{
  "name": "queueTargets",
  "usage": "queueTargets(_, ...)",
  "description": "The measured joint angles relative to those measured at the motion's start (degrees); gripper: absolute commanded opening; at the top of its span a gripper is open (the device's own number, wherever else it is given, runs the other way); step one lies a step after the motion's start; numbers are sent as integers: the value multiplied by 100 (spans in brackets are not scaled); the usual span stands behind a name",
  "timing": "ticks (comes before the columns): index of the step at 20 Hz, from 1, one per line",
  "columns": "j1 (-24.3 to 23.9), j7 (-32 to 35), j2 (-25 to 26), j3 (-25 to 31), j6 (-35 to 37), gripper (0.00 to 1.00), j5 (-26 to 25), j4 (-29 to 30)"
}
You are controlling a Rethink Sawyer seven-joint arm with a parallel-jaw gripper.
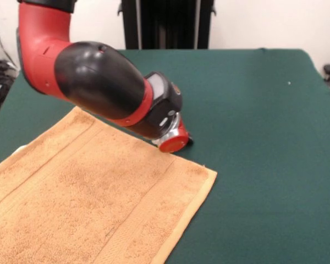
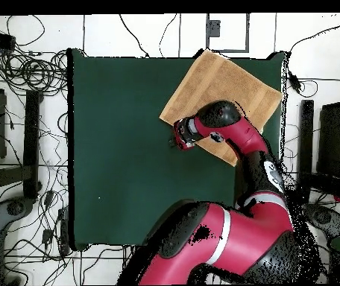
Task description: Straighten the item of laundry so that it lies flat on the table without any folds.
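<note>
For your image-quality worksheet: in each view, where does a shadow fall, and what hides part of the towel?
Front view: a dark shadow sits on the table just under the gripper; the arm covers the towel's far edge, and the picture's edges crop the towel. Overhead view: lighting is even, with no clear shadow; the arm overlaps the towel's lower-left and right edges.

Light: even and bright in both views, seemingly from overhead.
Shadows: a small dark shadow lies under the arm's end on the table [image 1: 253, 110]; the towel [image 1: 93, 192] casts almost none.
Glare: soft highlights sit on the black shell of the arm [image 1: 99, 77]; the walls behind look washed out.
Focus: the front view is slightly soft; the towel's weave is readable.
</note>
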Motion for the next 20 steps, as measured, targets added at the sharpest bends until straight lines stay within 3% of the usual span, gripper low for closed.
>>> queueTargets(8, 86, 0, -127, 23, -2, 0, 116, 451)
queueTargets(14, 200, 1, -647, 14, -2, 0, 168, 812)
queueTargets(20, 475, 1, -1103, -151, -319, 0, 162, 694)
